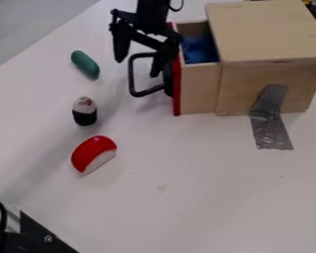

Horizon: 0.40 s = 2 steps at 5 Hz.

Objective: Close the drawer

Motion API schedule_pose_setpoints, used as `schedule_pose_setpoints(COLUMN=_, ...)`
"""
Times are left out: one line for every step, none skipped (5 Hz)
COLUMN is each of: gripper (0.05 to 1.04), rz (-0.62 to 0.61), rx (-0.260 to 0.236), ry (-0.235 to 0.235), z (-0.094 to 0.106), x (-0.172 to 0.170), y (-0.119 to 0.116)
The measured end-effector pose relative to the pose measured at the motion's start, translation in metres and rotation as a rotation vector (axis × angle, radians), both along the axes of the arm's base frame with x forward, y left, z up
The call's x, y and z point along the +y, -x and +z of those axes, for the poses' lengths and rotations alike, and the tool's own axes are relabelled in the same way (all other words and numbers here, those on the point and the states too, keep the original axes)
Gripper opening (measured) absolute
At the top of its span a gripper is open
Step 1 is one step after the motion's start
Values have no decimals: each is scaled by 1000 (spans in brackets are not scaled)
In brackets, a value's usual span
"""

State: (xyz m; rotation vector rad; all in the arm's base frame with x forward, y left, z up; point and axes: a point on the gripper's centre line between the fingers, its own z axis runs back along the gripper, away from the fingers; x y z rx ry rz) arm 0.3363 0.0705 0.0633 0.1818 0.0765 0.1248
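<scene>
The black gripper hangs at the top, left of the wooden box. Its two fingers are spread apart, one on each side of the upper part of the black drawer handle, with no grip on it visible. The drawer stands partly out of the box toward the left, its red front facing the handle. A blue thing lies inside the drawer.
Left of the drawer lie a green oval object, a white and black sushi toy and a red and white one. Grey tape holds the box to the white table. Black hardware occupies the lower left corner.
</scene>
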Motion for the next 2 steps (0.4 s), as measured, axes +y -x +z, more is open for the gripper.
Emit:
schedule_pose_setpoints(gripper=1000, rz=-67, rx=-12, ry=9, z=5, x=-26, y=-9)
schedule_pose_setpoints(gripper=1000, rz=-89, rx=-20, ry=22, z=11, x=-36, y=-20)
